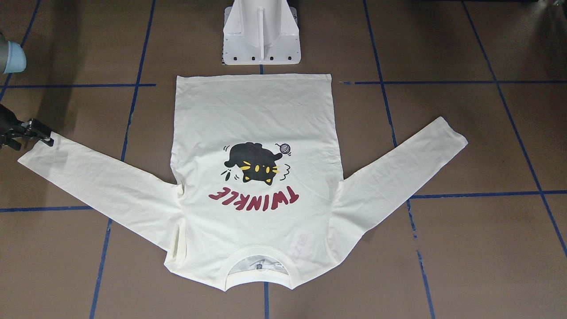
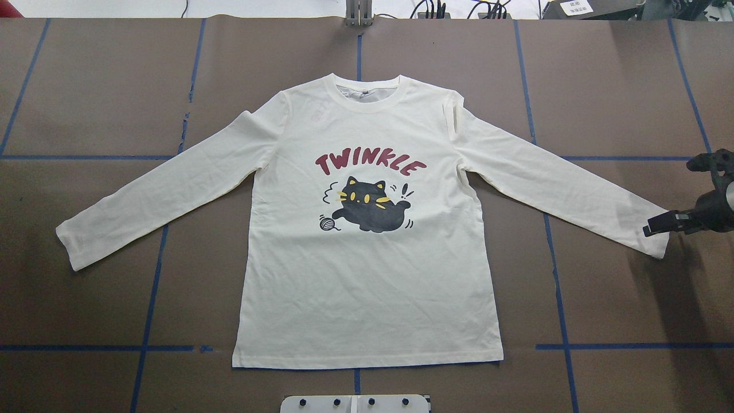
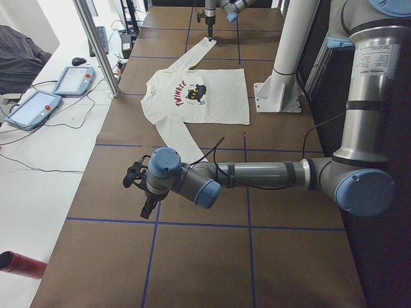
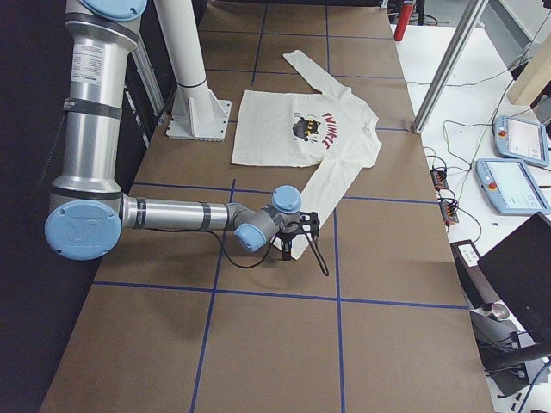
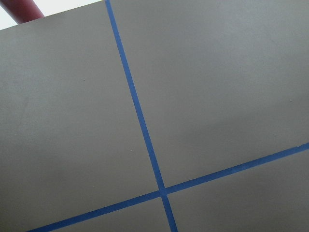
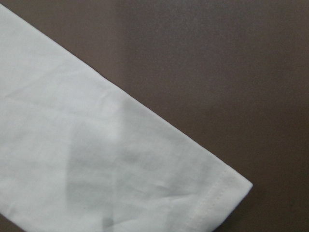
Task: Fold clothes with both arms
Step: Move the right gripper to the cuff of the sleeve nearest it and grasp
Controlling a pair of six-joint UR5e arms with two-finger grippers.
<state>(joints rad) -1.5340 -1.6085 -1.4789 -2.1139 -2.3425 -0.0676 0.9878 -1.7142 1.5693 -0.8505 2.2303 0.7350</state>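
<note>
The cream-white long-sleeved T-shirt (image 2: pixel 367 275) lies flat and print-up on the brown table, both sleeves spread out. Its cat print and "TWINKLE" lettering face up (image 1: pixel 252 110). My right gripper (image 2: pixel 648 230) points down at the cuff of the sleeve on my right (image 1: pixel 49 142); its fingers are open and hold nothing. The right wrist view shows that cuff (image 6: pixel 145 169) lying flat. My left gripper (image 3: pixel 146 208) shows only in the exterior left view, beyond the other sleeve's cuff over bare table. I cannot tell whether it is open or shut.
The white pedestal base (image 1: pixel 261 40) stands just behind the shirt's hem. Blue tape lines (image 5: pixel 145 140) grid the table. A red cylinder (image 3: pixel 22 263) lies at the table's far edge by my left arm. Teach pendants (image 3: pixel 32 106) sit beyond that edge.
</note>
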